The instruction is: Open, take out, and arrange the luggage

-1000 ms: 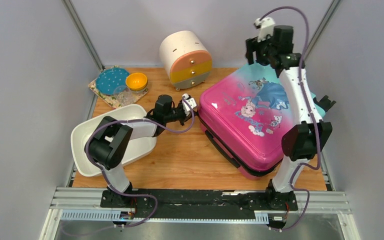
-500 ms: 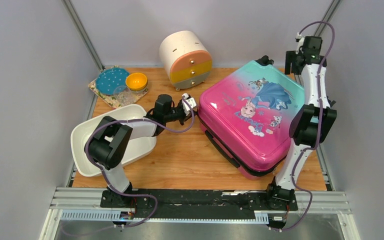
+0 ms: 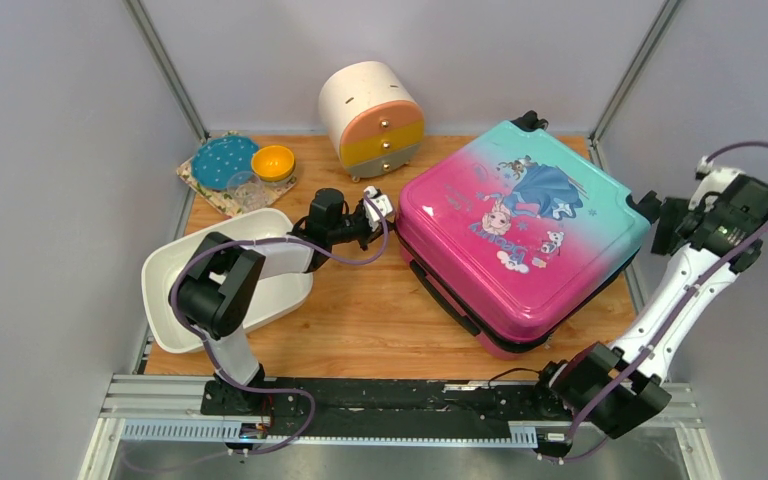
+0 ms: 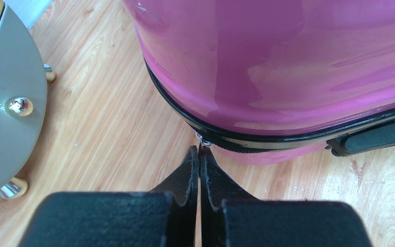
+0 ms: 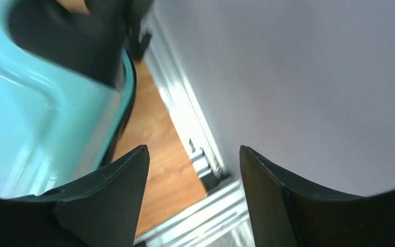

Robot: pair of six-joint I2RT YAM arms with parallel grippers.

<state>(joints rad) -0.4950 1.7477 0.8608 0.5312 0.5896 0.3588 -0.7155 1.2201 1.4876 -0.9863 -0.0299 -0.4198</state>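
The luggage, a pink-to-teal hard-shell suitcase with a princess print, lies flat and closed on the right half of the wooden table. My left gripper reaches to its left edge. In the left wrist view the left gripper is shut, its tips pinched on the small metal zipper pull at the black zip line of the pink shell. My right gripper hangs off the suitcase's right corner. In its own view the right gripper is open and holds nothing, the teal shell to its left.
A round cream drawer cabinet stands at the back, close to the left gripper. A white basin lies under the left arm. A mat at the back left carries a teal plate, an orange bowl and a clear glass. Grey walls close in both sides.
The right arm swung from above the suitcase's far end out to the right and down beside its right corner. The left arm and the suitcase stayed still.
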